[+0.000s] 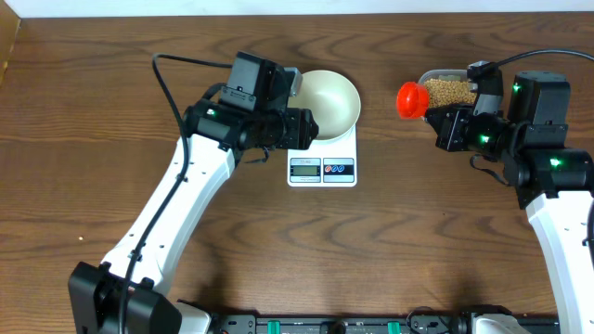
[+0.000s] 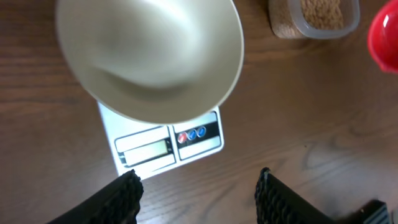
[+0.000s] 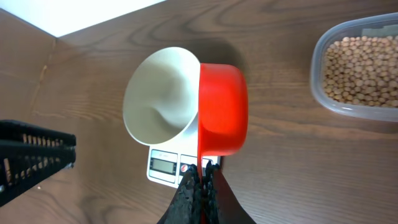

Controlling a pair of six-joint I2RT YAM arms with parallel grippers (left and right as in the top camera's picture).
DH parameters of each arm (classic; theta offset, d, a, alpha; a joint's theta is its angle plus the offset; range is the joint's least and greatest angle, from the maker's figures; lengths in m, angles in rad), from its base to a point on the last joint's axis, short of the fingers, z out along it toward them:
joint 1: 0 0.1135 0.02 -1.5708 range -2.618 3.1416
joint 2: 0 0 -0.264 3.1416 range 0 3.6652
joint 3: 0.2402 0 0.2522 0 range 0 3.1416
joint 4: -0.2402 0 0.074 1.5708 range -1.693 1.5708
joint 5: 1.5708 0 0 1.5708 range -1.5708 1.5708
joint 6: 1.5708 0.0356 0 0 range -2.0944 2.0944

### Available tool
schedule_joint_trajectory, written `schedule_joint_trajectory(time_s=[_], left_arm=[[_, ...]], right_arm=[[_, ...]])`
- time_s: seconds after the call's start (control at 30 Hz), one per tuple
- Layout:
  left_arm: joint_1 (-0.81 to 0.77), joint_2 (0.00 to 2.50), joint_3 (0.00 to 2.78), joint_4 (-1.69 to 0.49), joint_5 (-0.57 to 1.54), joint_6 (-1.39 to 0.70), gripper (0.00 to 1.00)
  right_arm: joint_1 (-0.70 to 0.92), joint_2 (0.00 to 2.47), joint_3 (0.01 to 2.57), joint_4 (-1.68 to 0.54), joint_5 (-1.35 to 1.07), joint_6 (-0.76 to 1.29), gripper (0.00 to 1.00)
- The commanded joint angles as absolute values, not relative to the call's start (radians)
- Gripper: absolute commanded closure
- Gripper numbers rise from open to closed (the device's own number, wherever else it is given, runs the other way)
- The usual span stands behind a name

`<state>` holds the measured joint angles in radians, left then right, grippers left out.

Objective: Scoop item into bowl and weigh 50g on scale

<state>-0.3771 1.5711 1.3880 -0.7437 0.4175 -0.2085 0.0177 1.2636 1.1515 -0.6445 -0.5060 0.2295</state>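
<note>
The white bowl [image 1: 331, 100] sits on the white scale [image 1: 322, 170], and its inside looks empty [image 2: 149, 56]. The tan beans [image 1: 448, 91] fill a clear tub at the right [image 3: 364, 62]. My right gripper [image 3: 200, 171] is shut on the handle of a red scoop [image 3: 222, 109], holding it above the table next to the tub [image 1: 411, 99]. The scoop's inside faces away and is hidden. My left gripper [image 2: 199, 186] is open and empty, hovering by the bowl's left side.
The clear plastic tub [image 1: 429, 76] stands at the back right, partly under my right arm. The left arm [image 1: 251, 116] hangs just left of the bowl. Brown wooden tabletop lies all round.
</note>
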Motion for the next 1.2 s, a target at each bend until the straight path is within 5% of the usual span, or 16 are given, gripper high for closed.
schedule_joint_trajectory(time_s=[0.0,0.6,1.17], left_arm=[[-0.404,1.562,1.356,-0.751,0.445,-0.215,0.44],[-0.543,1.565,1.166,-0.664,0.346,-0.290,0.92],[-0.635,1.578,0.996,-0.365,0.159,-0.361,0.92]], right_arm=[[0.013,1.262,1.175,-0.650,-0.471,0.204,0.99],[-0.052,1.262,1.175,-0.667,-0.424,0.212,0.99],[-0.054,1.262,1.175,-0.682,-0.412,0.212,0.99]])
